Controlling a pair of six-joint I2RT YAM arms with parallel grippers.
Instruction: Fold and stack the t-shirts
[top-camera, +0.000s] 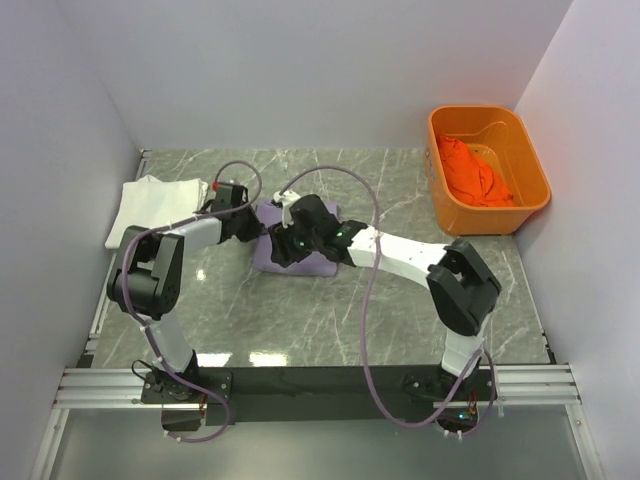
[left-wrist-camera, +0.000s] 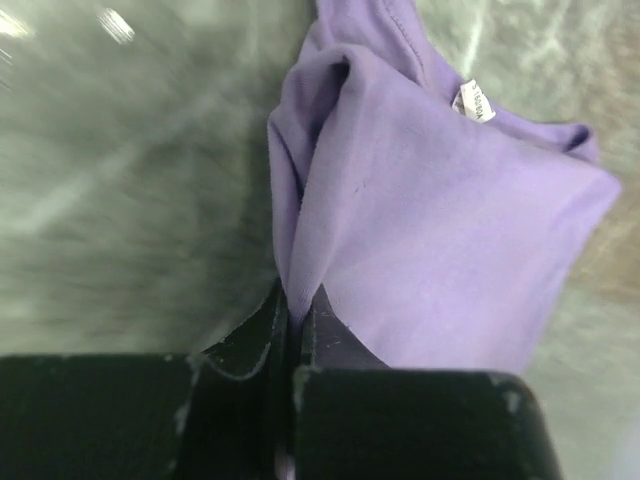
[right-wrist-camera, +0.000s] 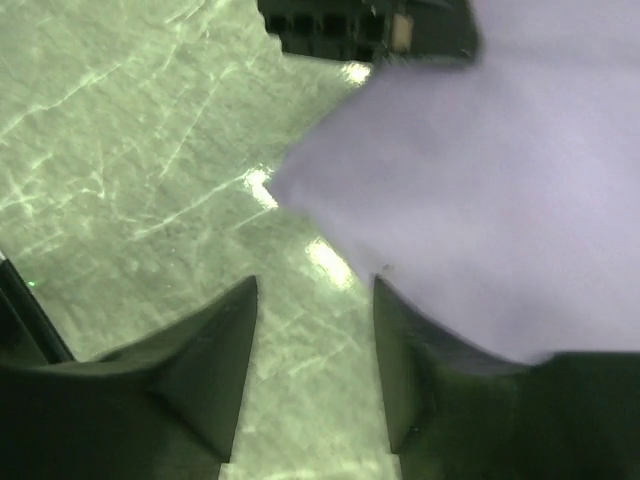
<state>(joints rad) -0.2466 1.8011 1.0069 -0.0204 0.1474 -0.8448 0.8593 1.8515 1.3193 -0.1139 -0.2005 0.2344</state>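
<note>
At the middle of the table (top-camera: 330, 320), the soft lavender-purple cloth t-shirt (top-camera: 300, 264) lies bunched in a small, partly folded bundle, both arms over it. Your left gripper (left-wrist-camera: 297, 300) has its jaws clamped together on a fold at the shirt's edge; the collar label shows just beyond. Your right gripper (right-wrist-camera: 315, 285) has its jaws apart with bare table between them. The purple cloth is just beside one finger and not held.

The folded white cloth t-shirt (top-camera: 155, 205) sits at the far left of the table. The bright orange cloth t-shirt (top-camera: 472, 170) lies crumpled in the rigid orange plastic tub (top-camera: 490, 212) at the far right.

Step in hand, as I read it: folding the lavender shirt, mid-fold. The next move likely calls for you to carry the pinched edge across with the left arm, right arm clear or pinning the cloth. Then flatten it and stack it on the white one. Watch for the whole bundle dragging.
</note>
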